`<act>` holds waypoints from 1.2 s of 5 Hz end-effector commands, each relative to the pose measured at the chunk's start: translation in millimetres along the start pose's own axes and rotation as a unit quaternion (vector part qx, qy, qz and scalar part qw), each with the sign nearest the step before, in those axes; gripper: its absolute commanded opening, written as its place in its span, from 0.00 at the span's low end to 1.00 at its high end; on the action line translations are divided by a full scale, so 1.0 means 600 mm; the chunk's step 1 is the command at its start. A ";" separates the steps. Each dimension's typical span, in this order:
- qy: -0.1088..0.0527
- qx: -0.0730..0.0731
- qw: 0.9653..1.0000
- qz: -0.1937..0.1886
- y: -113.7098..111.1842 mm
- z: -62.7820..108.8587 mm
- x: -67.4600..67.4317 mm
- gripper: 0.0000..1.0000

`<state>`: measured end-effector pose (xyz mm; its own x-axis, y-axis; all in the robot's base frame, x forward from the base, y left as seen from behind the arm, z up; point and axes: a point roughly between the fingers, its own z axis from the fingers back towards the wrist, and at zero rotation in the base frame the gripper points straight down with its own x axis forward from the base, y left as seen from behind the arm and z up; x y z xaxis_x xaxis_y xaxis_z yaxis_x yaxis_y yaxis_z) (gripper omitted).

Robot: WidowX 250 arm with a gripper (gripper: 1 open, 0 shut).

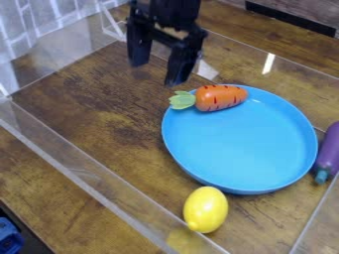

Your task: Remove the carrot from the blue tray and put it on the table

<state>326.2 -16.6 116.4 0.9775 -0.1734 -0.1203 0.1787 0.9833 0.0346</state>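
Observation:
The carrot (pixel 219 97), orange with a green leafy top, lies on the far left rim of the blue tray (pixel 252 149), its green end hanging over the rim toward the table (pixel 93 109). My gripper (pixel 158 63) hangs above the table behind and to the left of the carrot, apart from it. Its two dark fingers stand open with nothing between them.
A yellow lemon (pixel 205 209) sits on the table in front of the tray. A purple eggplant (pixel 328 149) lies at the tray's right side. Clear acrylic walls (pixel 79 179) edge the table at the left and front.

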 end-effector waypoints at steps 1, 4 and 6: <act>-0.038 -0.005 0.999 0.032 -0.025 0.040 -0.007 1.00; -0.027 -0.015 0.993 0.111 -0.050 0.037 -0.034 1.00; -0.027 -0.006 0.995 0.098 -0.036 0.056 -0.061 1.00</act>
<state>287.5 -36.7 133.1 0.9916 0.0111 -0.1286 -0.0049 0.9988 0.0488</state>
